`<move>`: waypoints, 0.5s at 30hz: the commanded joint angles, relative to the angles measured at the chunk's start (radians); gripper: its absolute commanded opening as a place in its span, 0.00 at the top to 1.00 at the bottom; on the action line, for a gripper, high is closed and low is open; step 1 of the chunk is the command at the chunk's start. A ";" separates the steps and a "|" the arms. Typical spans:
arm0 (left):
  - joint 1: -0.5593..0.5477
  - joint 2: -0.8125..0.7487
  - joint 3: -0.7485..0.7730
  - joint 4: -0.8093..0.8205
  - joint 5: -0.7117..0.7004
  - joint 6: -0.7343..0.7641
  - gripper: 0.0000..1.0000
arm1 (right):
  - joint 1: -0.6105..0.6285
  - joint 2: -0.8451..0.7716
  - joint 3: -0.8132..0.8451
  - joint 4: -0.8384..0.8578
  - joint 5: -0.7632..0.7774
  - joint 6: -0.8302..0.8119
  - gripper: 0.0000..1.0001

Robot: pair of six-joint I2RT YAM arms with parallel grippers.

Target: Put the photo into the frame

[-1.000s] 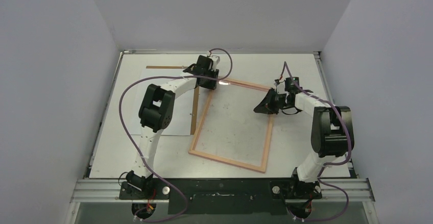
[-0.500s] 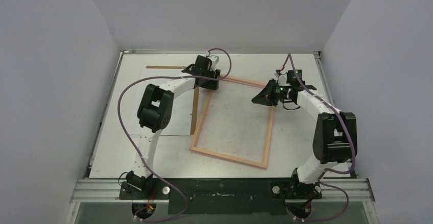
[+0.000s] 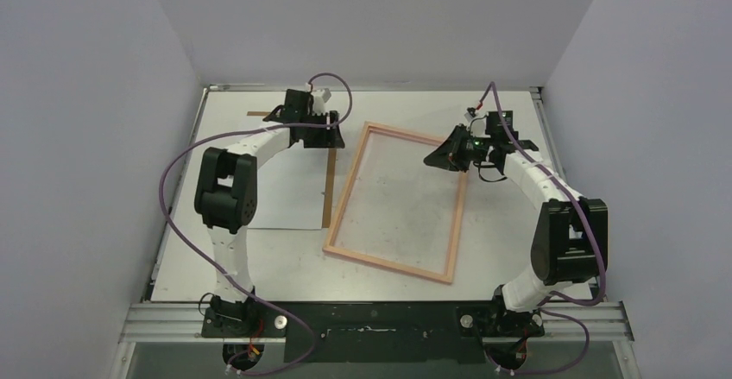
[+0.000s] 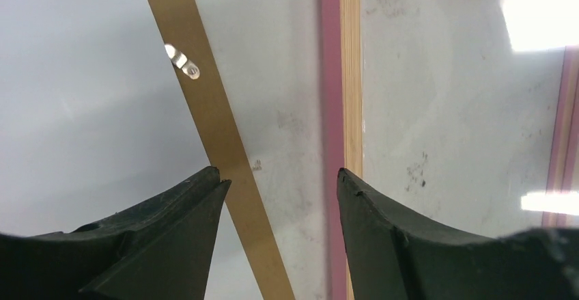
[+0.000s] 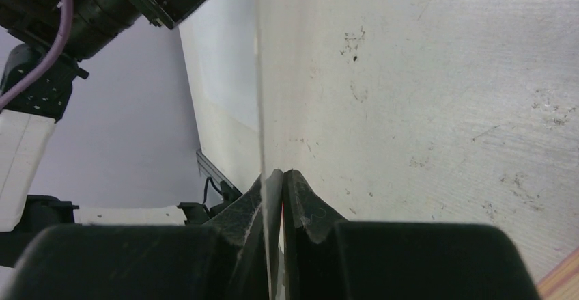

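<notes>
Salmon-edged frame (image 3: 388, 266) is resting on the table (image 3: 518, 249) with your right gripper (image 5: 278, 175) pinching a thin clear sheet above its far right corner, so you should be keeping that pinch steady while the left gripper (image 4: 280, 177), spread wide and empty, is hovering beside the white-side-up photo (image 3: 289, 189)
</notes>
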 commanded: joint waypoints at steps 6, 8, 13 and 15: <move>-0.029 -0.191 -0.291 0.100 0.111 0.009 0.41 | 0.040 -0.016 0.201 0.035 -0.033 0.055 0.95; -0.039 -0.207 -0.319 0.101 0.105 0.018 0.41 | 0.051 -0.014 0.235 0.011 -0.029 0.053 0.95; -0.033 -0.228 -0.346 0.103 0.098 0.017 0.42 | 0.062 -0.029 0.262 -0.045 0.000 0.030 0.95; -0.019 -0.241 -0.351 0.110 0.098 0.005 0.43 | 0.060 -0.038 0.245 -0.050 0.006 0.031 0.95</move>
